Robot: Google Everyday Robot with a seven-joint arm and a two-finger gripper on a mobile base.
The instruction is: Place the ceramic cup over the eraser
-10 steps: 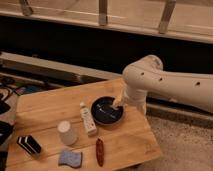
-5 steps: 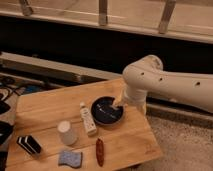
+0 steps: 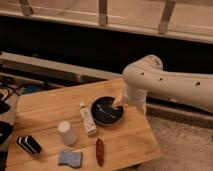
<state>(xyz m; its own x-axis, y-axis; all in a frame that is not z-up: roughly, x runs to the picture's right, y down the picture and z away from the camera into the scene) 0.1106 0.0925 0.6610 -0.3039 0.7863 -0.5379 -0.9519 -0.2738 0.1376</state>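
Cup (image 3: pixel 66 132) standing, eraser (image 3: pixel 29 144) lying diagonal, tool (image 3: pixel 118 103) over bowl (image 3: pixel 105 115)

Pincer (image 3: pixel 118 102) over bowl (image 3: pixel 102 116), ceramic cup (image 3: pixel 66 132) right of eraser (image 3: pixel 29 144)

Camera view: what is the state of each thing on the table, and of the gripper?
ceramic cup: standing, apart from the eraser, not over it.
eraser: lying uncovered, front left.
white tube: lying flat beside the black dish.
black dish: upright, under the gripper.
blue sponge: lying flat.
red object: lying flat.
gripper: over the black dish, far from the cup.
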